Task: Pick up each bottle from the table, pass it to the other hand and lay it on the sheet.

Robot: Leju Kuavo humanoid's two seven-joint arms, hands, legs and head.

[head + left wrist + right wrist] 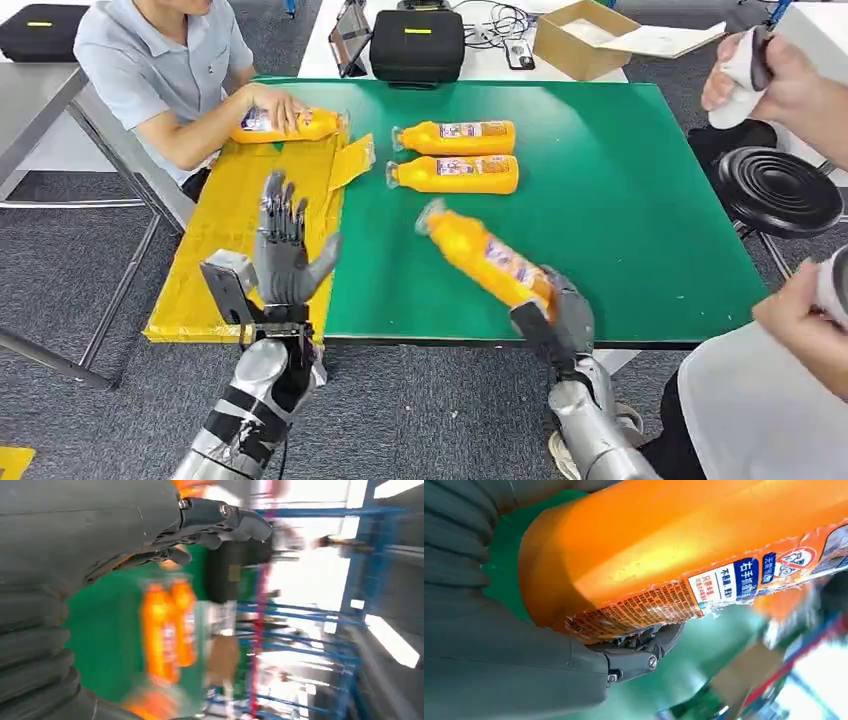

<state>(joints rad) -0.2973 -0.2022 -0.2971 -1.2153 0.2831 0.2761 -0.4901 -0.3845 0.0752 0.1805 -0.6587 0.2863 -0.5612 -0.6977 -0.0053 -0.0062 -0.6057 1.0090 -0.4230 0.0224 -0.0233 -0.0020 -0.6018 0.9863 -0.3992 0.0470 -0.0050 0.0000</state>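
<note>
My right hand [560,318] grips the base of an orange bottle [484,254], which tilts up and to the left above the green table [640,180]; the same bottle [684,545] shows close up in the right wrist view. My left hand [287,250] is raised with fingers spread over the edge of the yellow sheet [215,255], holding nothing. Two more orange bottles [458,137] [455,174] lie side by side on the table and appear blurred [167,627] in the left wrist view. A further bottle [285,124] lies on the sheet under a person's hand [278,106].
A person sits at the far left of the table. Another person [790,90] stands at the right, holding something white. A black stool [780,190] is right of the table. A black case [417,43] and a cardboard box [585,38] sit behind.
</note>
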